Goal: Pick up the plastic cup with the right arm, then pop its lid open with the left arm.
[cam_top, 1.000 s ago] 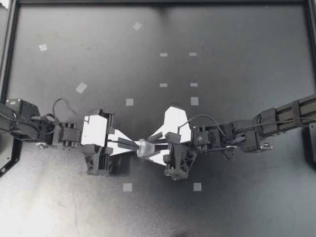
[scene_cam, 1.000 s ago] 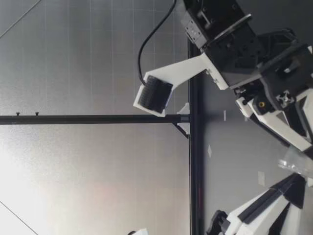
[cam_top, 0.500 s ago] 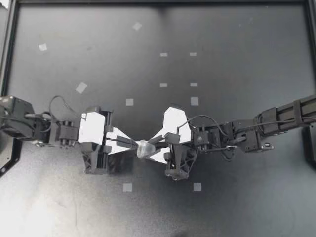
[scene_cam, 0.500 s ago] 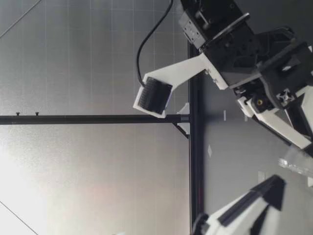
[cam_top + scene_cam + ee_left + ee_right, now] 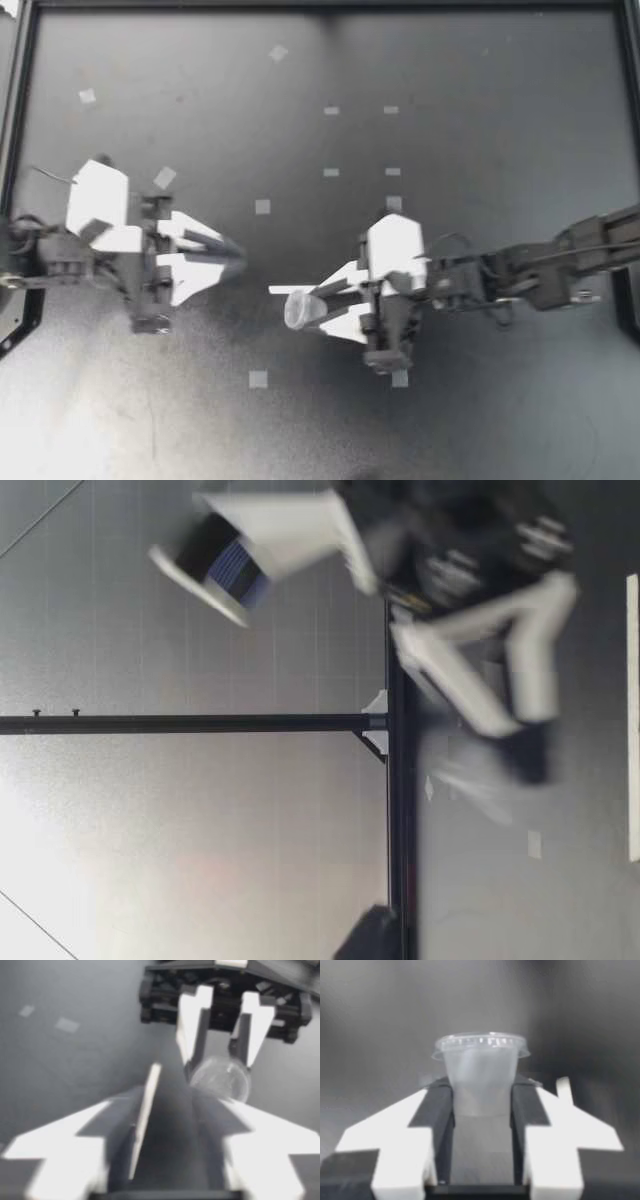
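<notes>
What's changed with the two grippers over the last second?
My left gripper has left the clear cup and pulled back toward its own side, with nothing between its fingers. My right gripper shifted slightly toward its side. It has also closed on the cup, above the table.

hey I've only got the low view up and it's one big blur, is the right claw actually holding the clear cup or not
Observer: Yes. In the top view the right claw is shut on the clear plastic cup, gripping it from two sides.
Operator: Okay, which way is the cup facing in the grip?
Observer: The right wrist view shows its wide rim pointing away from the wrist, with the narrow base end back between the pads.
Operator: And where's the left claw?
Observer: In the top view the left claw touches nothing. It points toward the cup with a stretch of bare table between them.
</notes>
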`<action>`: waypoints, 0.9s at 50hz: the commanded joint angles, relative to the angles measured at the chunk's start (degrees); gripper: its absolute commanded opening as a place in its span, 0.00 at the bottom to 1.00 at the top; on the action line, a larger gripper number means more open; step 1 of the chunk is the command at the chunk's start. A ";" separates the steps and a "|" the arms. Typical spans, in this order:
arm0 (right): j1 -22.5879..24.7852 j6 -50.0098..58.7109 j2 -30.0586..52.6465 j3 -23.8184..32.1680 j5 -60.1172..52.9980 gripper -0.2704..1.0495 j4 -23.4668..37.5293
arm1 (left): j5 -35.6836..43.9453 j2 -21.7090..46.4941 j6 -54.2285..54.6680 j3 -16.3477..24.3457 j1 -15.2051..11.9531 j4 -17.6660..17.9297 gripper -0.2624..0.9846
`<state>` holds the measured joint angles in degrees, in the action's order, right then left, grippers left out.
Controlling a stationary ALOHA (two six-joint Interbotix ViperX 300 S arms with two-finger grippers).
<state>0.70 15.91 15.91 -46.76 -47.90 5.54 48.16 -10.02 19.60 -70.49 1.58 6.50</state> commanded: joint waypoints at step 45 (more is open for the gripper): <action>-2.72 -6.06 2.64 -0.53 -32.96 0.44 1.32 | 5.89 0.09 55.37 8.44 0.62 -1.49 0.66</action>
<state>-1.49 9.93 19.34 -48.43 -80.86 6.77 53.53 -8.88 75.06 -63.54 1.76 5.36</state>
